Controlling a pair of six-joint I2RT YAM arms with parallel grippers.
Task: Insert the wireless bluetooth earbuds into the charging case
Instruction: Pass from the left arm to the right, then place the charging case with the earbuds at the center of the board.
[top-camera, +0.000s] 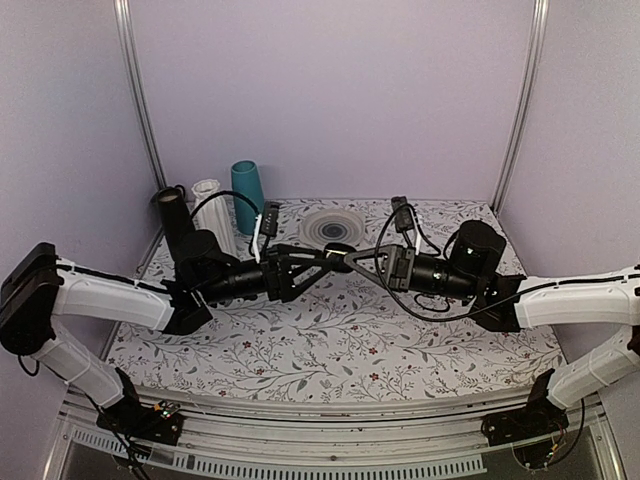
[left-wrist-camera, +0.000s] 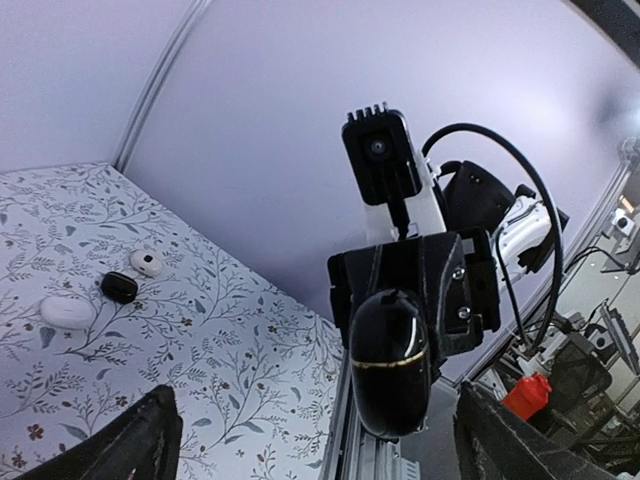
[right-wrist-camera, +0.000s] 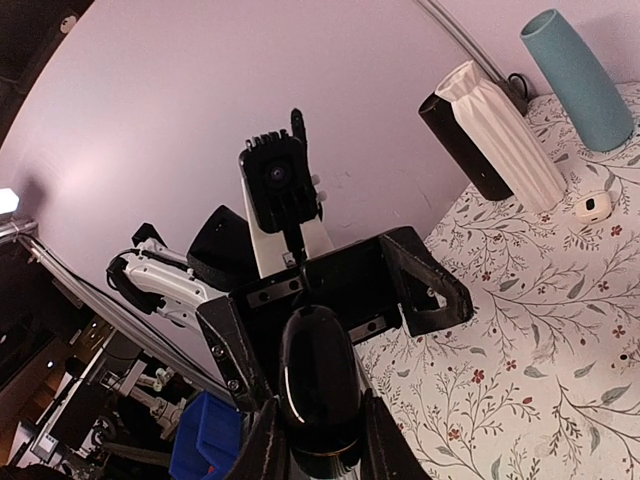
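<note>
The charging case (top-camera: 338, 252), a glossy black pebble with a thin seam, hangs in the air above the middle of the floral cloth, where the two arms meet. My right gripper (right-wrist-camera: 322, 440) is shut on the charging case (right-wrist-camera: 320, 385), one finger on each side. My left gripper (left-wrist-camera: 315, 415) faces it with its fingers (left-wrist-camera: 140, 440) spread wide open either side of the charging case (left-wrist-camera: 390, 360), not touching it. I cannot make out the earbuds in any view.
In the left wrist view a small black knob-like object (left-wrist-camera: 119, 287), a white oval pebble (left-wrist-camera: 68, 311) and a small white piece (left-wrist-camera: 147, 262) lie on the cloth. At the back left stand a teal vase (top-camera: 247, 196), a white ribbed vase (top-camera: 210, 205) and a black cylinder (top-camera: 170, 210). A ribbed white disc (top-camera: 330, 228) lies behind the grippers.
</note>
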